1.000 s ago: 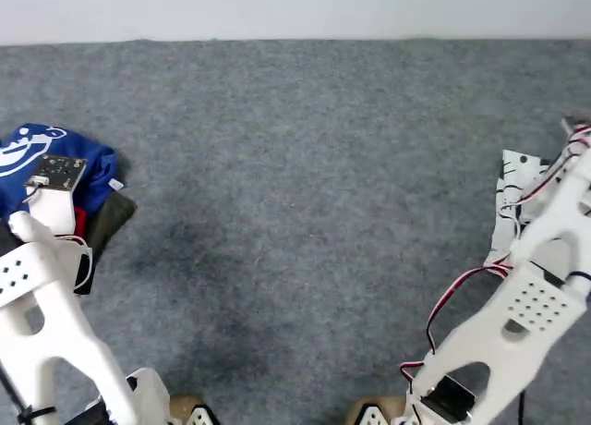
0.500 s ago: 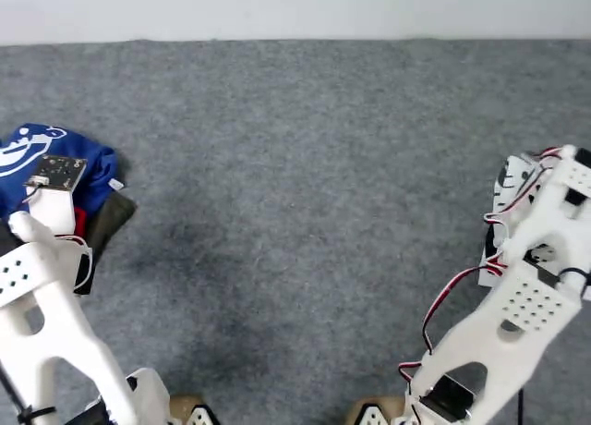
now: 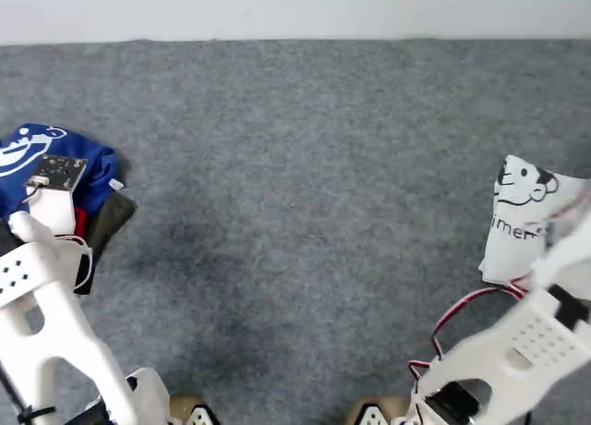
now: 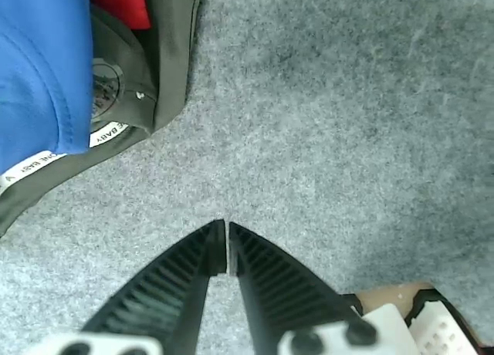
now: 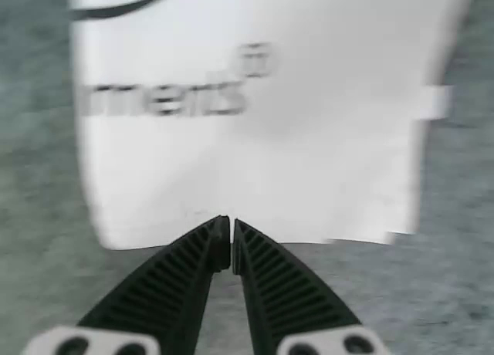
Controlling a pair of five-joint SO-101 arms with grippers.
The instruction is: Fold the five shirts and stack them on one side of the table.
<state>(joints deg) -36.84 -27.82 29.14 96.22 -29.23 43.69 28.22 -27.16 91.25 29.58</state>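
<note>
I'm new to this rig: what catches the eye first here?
A white folded shirt with a cartoon print lies at the right edge of the grey felt table, the right hand closed at the shirt's edge. At the left edge sits a pile of blue, red and olive shirts.

The right arm (image 3: 531, 337) has drawn back toward the near edge of the table (image 3: 305, 185), off the folded white shirt (image 3: 524, 224) on the right side. The shirt's cartoon face and lettering, covered by the arm before, now show, with the closed right gripper (image 5: 230, 239) at its near hem
</note>
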